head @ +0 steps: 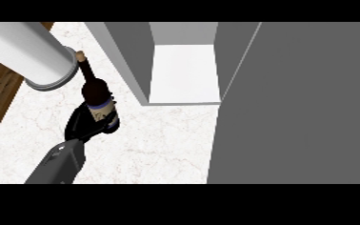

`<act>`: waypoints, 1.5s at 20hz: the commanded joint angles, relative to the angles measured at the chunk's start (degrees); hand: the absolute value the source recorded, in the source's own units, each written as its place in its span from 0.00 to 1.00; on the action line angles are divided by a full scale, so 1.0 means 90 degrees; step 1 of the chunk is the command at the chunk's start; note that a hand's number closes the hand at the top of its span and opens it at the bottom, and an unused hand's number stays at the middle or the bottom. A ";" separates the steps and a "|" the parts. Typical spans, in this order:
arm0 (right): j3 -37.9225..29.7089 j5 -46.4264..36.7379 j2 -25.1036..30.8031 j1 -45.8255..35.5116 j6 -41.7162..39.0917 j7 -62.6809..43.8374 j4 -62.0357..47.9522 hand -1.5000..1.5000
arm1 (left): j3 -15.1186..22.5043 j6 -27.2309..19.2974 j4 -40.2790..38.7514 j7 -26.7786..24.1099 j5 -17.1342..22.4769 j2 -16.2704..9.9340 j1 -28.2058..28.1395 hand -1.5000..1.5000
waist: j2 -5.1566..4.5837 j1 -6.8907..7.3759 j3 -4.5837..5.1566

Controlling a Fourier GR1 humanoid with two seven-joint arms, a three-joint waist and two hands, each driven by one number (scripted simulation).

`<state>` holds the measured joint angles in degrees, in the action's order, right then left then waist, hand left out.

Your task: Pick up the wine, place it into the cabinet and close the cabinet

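The wine bottle point(95, 91) is dark, with a tan cork tip and a blue-edged label, and is held tilted above the marble counter point(162, 143) left of the cabinet. My left hand point(79, 124) comes in from the lower left and curls round the bottle's lower body, hiding its base. The grey cabinet point(134, 57) stands to the right of the bottle with its white inside point(184, 71) showing. Its door point(288, 109) is swung open and fills the right side of the view. My right hand does not show.
A large white cylinder with a grey end point(42, 59) lies at the upper left, close to the bottle's neck. The counter's left edge and a wooden floor point(8, 88) show beyond it.
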<state>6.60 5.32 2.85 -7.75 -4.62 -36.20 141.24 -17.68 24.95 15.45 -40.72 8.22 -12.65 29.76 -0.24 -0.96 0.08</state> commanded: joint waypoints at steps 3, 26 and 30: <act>0.0506 0.0012 -0.0282 0.0620 0.0118 -0.0061 0.0824 0.00 | -0.0019 0.0330 -0.0171 -0.0052 0.0087 0.0106 0.0153 1.00 | 0.0005 -0.0030 0.0001; -0.0003 0.0251 -0.0145 0.0552 -0.0217 0.0218 0.0320 0.00 | 0.0202 -0.0163 0.3010 0.0373 0.1196 0.1021 -0.1937 1.00 | 0.0053 0.0149 -0.0015; -0.0364 0.0678 -0.0003 0.0183 -0.0182 -0.0165 0.0339 0.00 | 0.0723 -0.0593 0.3720 0.0652 0.1135 0.1392 -0.1997 1.00 | 0.0047 0.0133 -0.0012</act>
<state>3.92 6.63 2.66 -3.96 -7.63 -32.89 140.57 -14.26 20.93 42.91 -36.24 19.14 -1.90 13.80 0.21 0.24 -0.06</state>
